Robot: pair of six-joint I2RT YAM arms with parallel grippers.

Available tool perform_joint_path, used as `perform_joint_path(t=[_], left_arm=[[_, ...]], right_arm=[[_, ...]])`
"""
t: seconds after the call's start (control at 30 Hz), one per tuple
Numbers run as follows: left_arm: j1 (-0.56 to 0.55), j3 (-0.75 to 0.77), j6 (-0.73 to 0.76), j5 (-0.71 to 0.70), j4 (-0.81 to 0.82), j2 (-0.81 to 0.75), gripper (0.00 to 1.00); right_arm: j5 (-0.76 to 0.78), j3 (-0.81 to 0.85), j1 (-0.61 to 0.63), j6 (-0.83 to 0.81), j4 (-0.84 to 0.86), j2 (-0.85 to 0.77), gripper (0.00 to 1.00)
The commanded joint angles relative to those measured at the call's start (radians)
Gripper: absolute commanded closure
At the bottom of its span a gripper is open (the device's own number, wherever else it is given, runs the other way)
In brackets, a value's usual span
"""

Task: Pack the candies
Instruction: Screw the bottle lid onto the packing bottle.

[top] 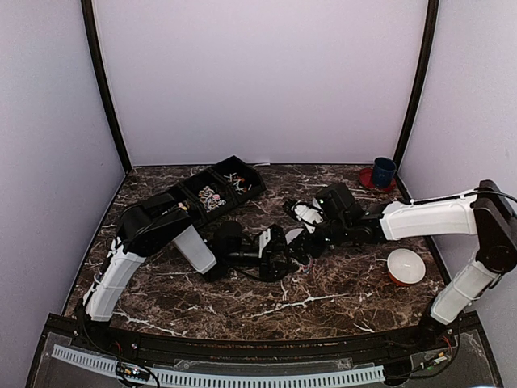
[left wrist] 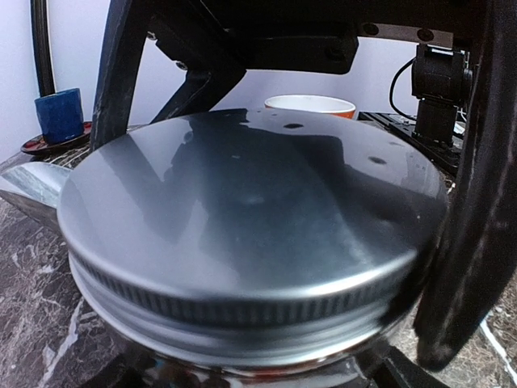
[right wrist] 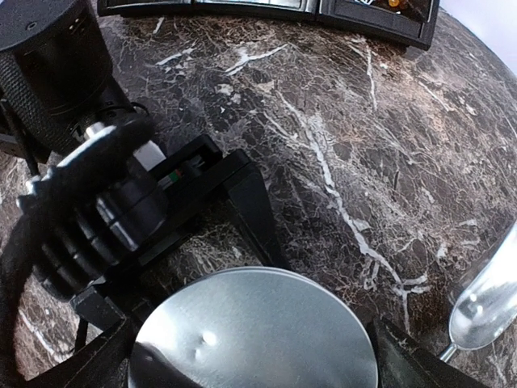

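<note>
**L holds jar, R released; candies in tray**

Top: candies (top: 212,196) in black tray (top: 252,174), rear-left, well apart from both pincers. Pcs too small to tell heading; tray long axis runs diag, near-left to far-right. L pincer (top: 287,246) and R pincer (top: 317,233) meet mid-table.
L wrist: shows what top can't. L clenched on jar (left wrist: 242,365) just under metal lid (left wrist: 250,218).
R wrist: R spread wide astride lid, released; scoop (right wrist: 489,303) just beside.
</note>
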Motion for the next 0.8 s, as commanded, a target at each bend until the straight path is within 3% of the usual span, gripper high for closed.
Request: perform_joint_path(t=[0.0, 0.2, 0.47, 0.77], left_arm=[[-0.009, -0.049, -0.011, -0.079, -0.261, 0.063, 0.30], [-0.009, -0.049, -0.007, -0.064, -0.260, 0.064, 0.30], [-0.009, -0.051, -0.015, 0.020, -0.235, 0.069, 0.26], [-0.009, -0.051, -0.016, 0.079, -0.227, 0.073, 0.26]], right_arm=[[0.041, 0.006, 0.033, 0.085, 0.080, 0.018, 0.04], [0.003, 0.023, 0.021, -0.017, -0.013, -0.030, 0.02], [-0.216, 0.046, -0.099, -0.182, -0.151, -0.074, 0.03], [-0.310, 0.081, -0.108, -0.438, -0.269, -0.065, 0.02]])
